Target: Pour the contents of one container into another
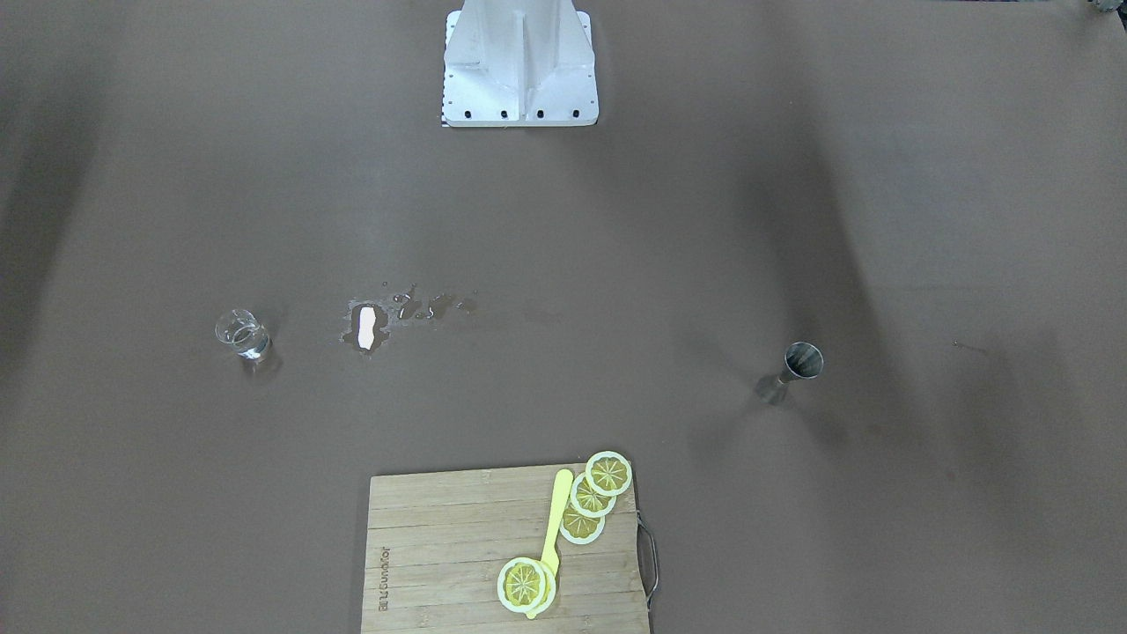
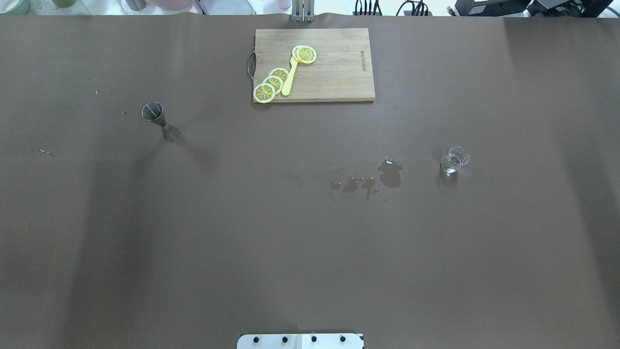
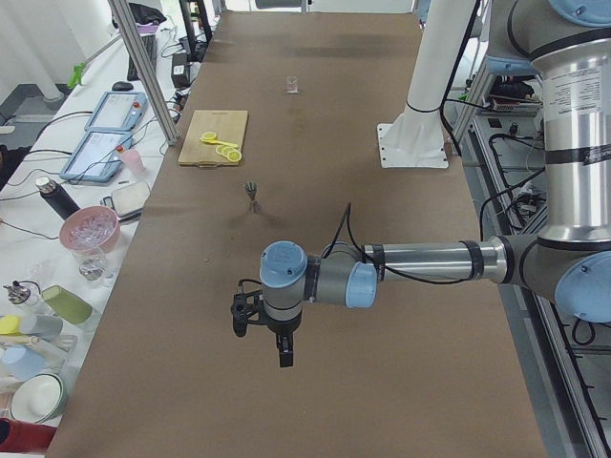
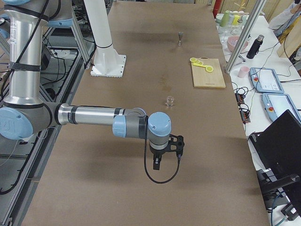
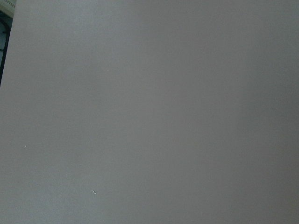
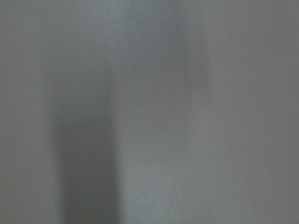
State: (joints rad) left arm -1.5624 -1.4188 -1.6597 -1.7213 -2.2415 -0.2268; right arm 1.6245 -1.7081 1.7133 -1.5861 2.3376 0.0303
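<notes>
two vessels well apart, both arms out at the table ends

two grippers hang over bare brown table, each near its own end and holding nothing. the left gripper shows only in the side view from the left, and the right gripper only in the side view from the right. neither view lets me tell how far the jaws are parted. both wrist cameras see only plain table covering.

closest to the robot's base plate, on its right half, a wet puddle with smaller drops beside it darkens the covering. just right of it the glass cup stands upright, with what looks like clear liquid inside. well away on the robot's left half, the steel jigger stands upright and alone.

farthest off, at the table's far edge, a wooden cutting board carries lemon slices and a yellow utensil.
</notes>
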